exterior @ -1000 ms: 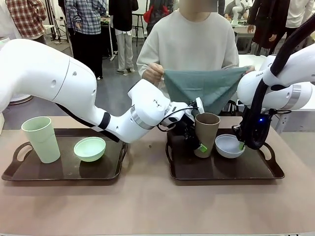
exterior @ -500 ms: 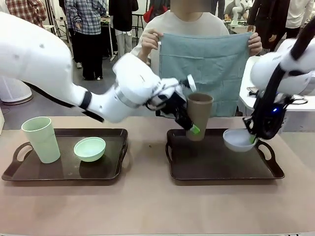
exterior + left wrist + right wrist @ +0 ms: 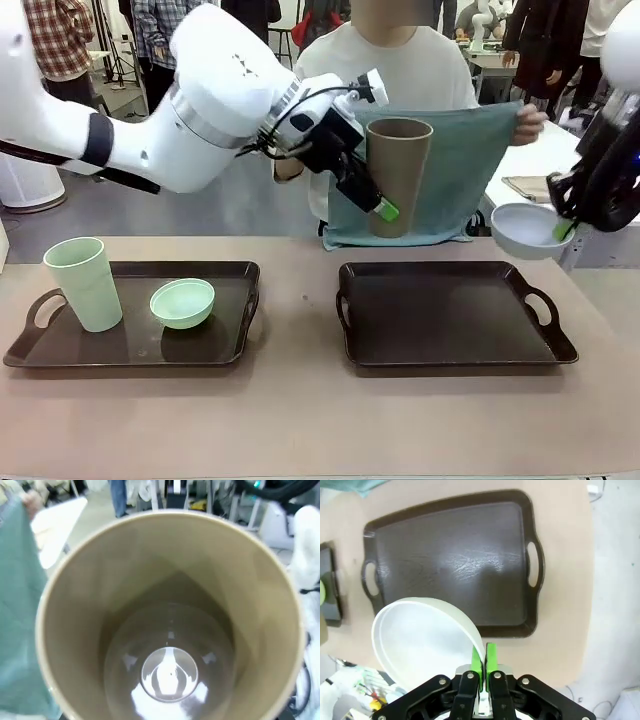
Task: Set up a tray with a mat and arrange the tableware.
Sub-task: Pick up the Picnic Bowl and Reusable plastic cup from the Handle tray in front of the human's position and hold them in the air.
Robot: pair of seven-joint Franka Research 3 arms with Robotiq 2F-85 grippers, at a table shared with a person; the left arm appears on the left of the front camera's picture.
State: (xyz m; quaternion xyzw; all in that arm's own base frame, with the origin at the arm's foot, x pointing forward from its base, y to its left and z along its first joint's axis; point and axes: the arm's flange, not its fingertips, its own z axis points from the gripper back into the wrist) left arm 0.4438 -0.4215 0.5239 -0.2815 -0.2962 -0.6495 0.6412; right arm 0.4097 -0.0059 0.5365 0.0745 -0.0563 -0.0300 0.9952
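Holding brown cup (image 3: 400,170) high, clamped in left gripper (image 3: 390,208), and small white bowl (image 3: 522,232) pinched by its rim in right gripper (image 3: 563,228). Both kept off bare right tray (image 3: 450,340), likely to make room for teal mat (image 3: 470,160) spread in person's hands.

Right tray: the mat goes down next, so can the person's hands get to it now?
Probably yes: the tray is bare, with the left gripper holding the brown cup and the right gripper the white bowl, both held clear of it.
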